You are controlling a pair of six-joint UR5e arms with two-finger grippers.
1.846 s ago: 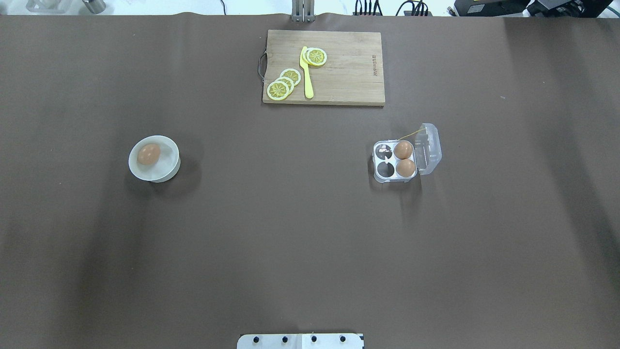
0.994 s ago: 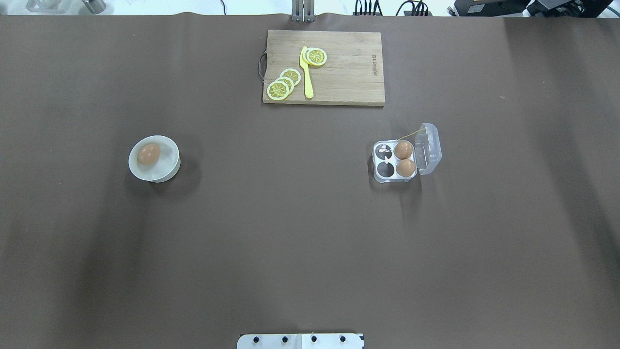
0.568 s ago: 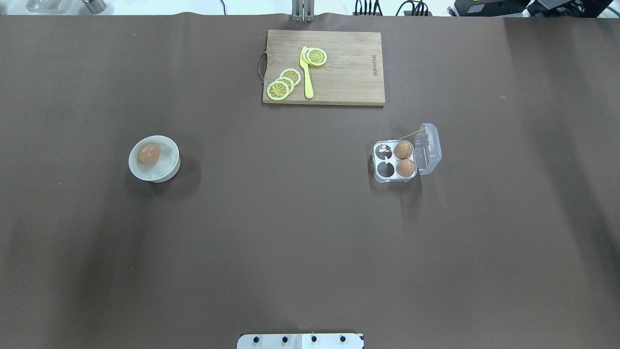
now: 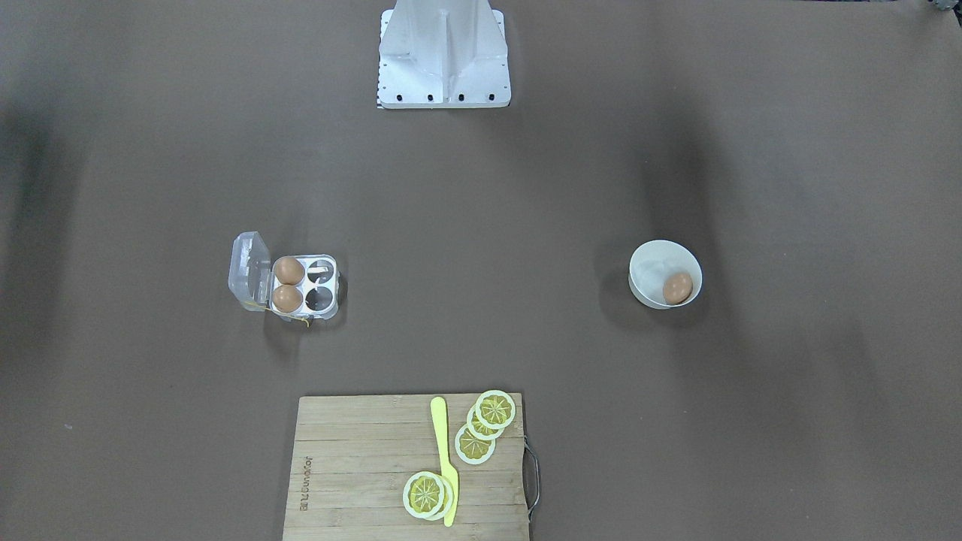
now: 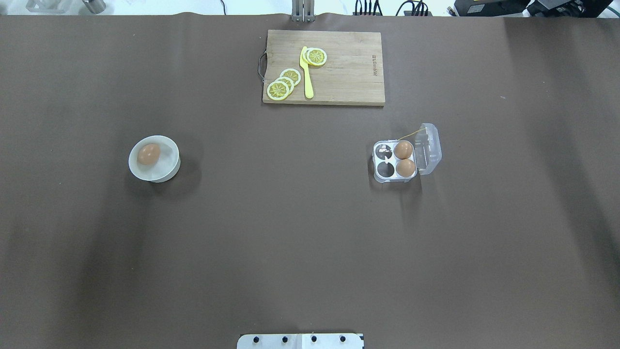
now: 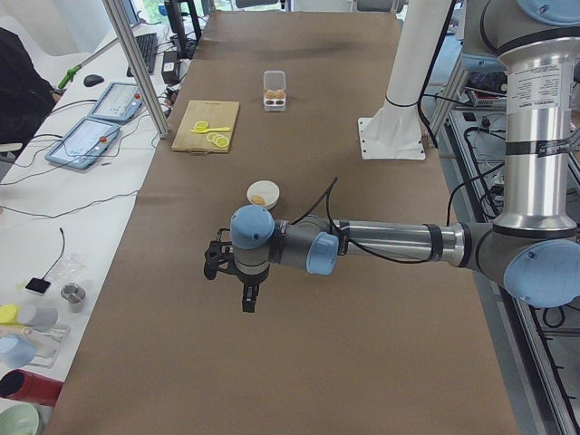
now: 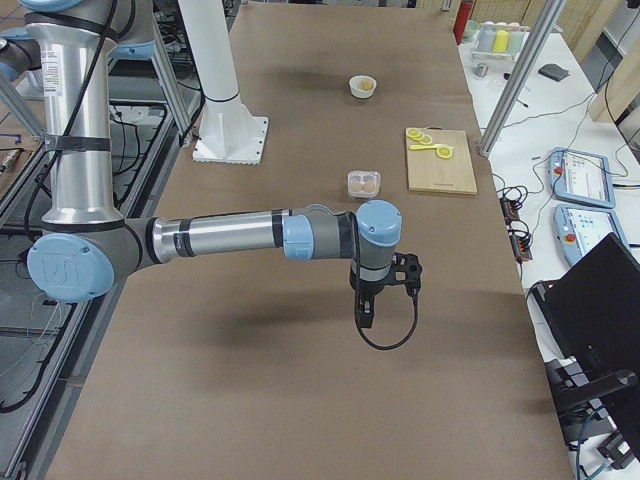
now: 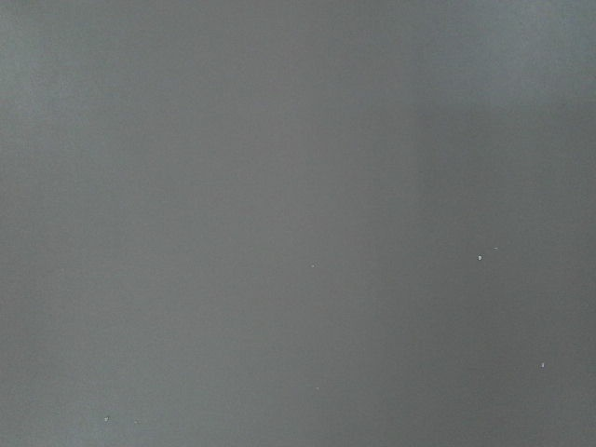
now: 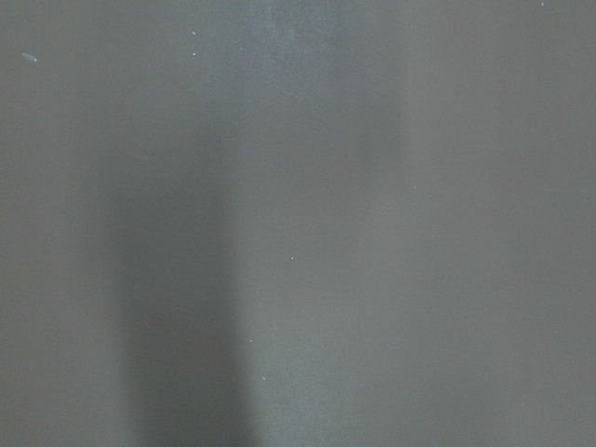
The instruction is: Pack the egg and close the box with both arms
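One tan egg lies in a white bowl on the left half of the table. The clear box stands on the right half with its lid open to the right. It holds two eggs in its right cells, and its two left cells are empty. A yellow string runs from the lid. My left gripper shows only in the exterior left view, over bare table far from the bowl. My right gripper shows only in the exterior right view, over bare table away from the box. I cannot tell whether either is open.
A wooden cutting board lies at the far middle edge with several lemon slices and a yellow knife. The robot's base plate is at the near edge. Both wrist views show only brown table cover.
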